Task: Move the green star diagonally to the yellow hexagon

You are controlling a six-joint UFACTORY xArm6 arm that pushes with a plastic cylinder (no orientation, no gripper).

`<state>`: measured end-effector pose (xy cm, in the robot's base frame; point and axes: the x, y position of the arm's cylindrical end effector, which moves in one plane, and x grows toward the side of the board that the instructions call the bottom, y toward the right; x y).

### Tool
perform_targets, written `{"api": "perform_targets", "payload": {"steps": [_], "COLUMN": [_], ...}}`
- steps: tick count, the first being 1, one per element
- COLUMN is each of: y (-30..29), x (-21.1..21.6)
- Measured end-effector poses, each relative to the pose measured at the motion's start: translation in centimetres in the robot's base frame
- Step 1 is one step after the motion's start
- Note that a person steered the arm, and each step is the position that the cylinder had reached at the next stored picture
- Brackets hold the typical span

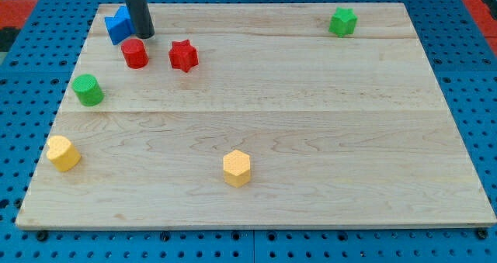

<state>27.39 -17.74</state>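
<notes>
The green star (342,21) sits near the view's top right of the wooden board (311,139). The yellow hexagon (237,168) sits low on the board, near the middle. A second yellow block (62,153) lies at the lower left. My tip (144,35) is at the view's top left, just above the red cylinder (135,53) and right beside the blue block (119,24). It is far from both the green star and the yellow hexagon.
A red star (183,55) lies right of the red cylinder. A green cylinder (88,89) sits on the left side. The board rests on a blue pegboard surface (466,84).
</notes>
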Motion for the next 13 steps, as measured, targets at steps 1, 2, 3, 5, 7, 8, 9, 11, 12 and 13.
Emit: {"api": "perform_targets", "payload": {"steps": [1,2,3,5,7,8,9,11,12,13], "y": [3.9,14.8,26.2,38.1,36.9,38.8,33.2,32.6,37.7,35.4], "x": [-1.5,-2.2,-6.0,-4.0,0.8,-3.3,-1.3,12.7,9.1,5.2]}}
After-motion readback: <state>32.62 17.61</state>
